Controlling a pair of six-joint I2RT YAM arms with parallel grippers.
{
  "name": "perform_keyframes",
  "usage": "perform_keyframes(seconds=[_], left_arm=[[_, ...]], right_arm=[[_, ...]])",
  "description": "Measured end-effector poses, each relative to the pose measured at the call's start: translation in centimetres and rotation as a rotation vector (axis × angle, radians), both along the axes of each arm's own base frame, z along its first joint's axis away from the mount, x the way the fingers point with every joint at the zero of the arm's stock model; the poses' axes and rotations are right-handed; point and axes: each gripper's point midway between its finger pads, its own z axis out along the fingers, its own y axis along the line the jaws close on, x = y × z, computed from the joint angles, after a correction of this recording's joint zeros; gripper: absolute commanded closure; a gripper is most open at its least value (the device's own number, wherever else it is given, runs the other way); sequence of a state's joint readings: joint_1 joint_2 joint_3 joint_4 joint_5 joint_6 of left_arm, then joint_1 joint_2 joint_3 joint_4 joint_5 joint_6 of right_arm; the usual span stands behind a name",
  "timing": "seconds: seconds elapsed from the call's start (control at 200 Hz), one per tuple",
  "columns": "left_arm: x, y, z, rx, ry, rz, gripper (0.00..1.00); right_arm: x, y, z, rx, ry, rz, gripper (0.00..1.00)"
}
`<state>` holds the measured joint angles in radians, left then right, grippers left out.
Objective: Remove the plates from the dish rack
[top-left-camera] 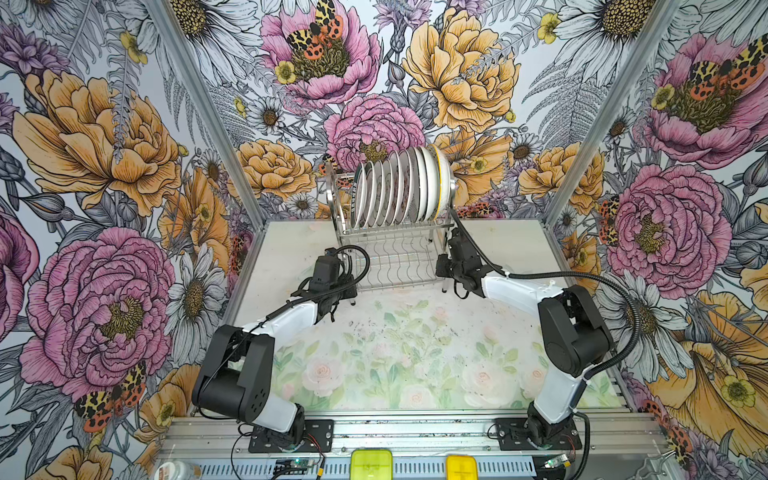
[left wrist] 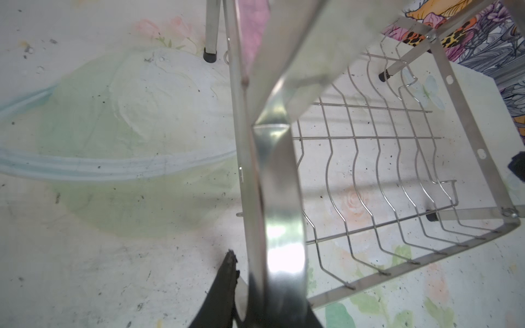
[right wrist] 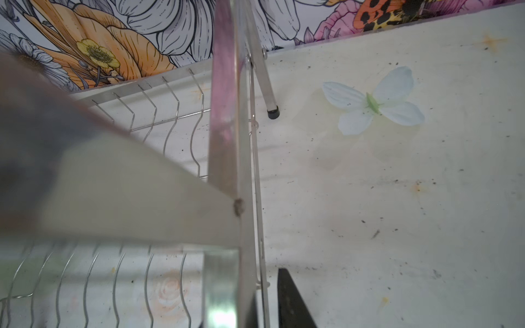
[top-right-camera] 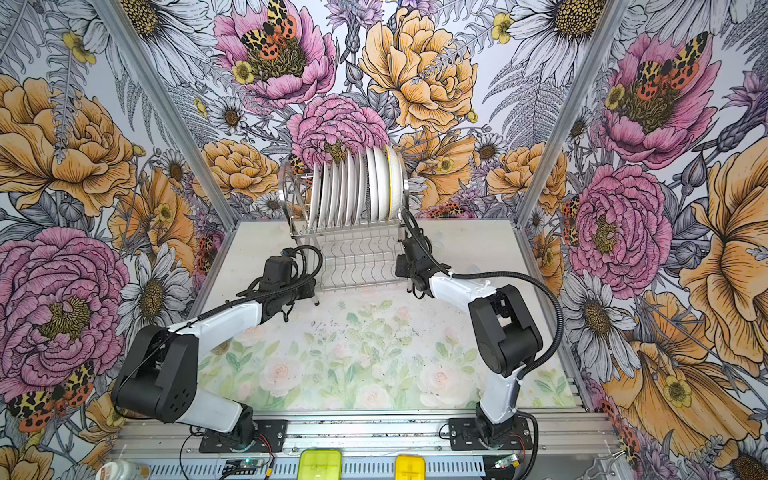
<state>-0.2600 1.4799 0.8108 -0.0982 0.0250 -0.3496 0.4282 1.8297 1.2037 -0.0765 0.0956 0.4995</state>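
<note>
Where the dish rack [top-left-camera: 390, 232] stands: far middle of the surface [top-left-camera: 503, 249], close to the flowered back wall [top-left-camera: 374, 83], long side facing the near edge, black-capped feet down on the pale flower print.
Plates [top-left-camera: 401, 187]: all on the rack's upper tier, standing on edge, packed face to face in one tight row running left to right. There's a dark patterned rim on the left-most and a yellow edge near the right end.
Left pincer [top-left-camera: 349, 291]: at the rack's left end, narrow, closed around the shiny steel band of the end frame. In the left wrist view that band runs right between the black fingers [left wrist: 227, 284].
Right pincer [top-left-camera: 451, 241]: at the rack's right end, narrow too, clamped on that end's frame band. One black finger [right wrist: 292, 301] shows just outside the band.
Left arm [top-left-camera: 286, 320] and right arm [top-left-camera: 511, 291]: both reach in from the near edge, one on each side of the rack.
Lower shelf [left wrist: 369, 138]: wavy wires, with the surface showing through them in both wrist views.
Butterfly print [right wrist: 375, 105]: on the surface, right of the rack.
</note>
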Motion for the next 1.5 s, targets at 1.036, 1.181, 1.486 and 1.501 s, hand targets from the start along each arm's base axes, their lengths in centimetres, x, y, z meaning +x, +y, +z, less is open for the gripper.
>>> perform_keyframes(seconds=[1.036, 1.181, 1.486, 1.501], left_arm=[[-1.1, 8.0, 0.1, -0.027, 0.026, 0.194, 0.72], [-1.4, 8.3, 0.5, -0.062, 0.027, 0.216, 0.59], [-2.0, 9.4, 0.9, -0.086, 0.035, 0.272, 0.43], [-2.0, 9.4, 1.0, -0.087, 0.033, 0.272, 0.42]], right_arm=[[2.4, 8.9, 0.3, 0.064, -0.056, 0.173, 0.89], [2.4, 8.9, 0.3, 0.076, -0.053, 0.162, 0.88], [2.4, 8.9, 0.3, 0.086, -0.049, 0.154, 0.85], [2.4, 8.9, 0.3, 0.086, -0.049, 0.154, 0.84]])
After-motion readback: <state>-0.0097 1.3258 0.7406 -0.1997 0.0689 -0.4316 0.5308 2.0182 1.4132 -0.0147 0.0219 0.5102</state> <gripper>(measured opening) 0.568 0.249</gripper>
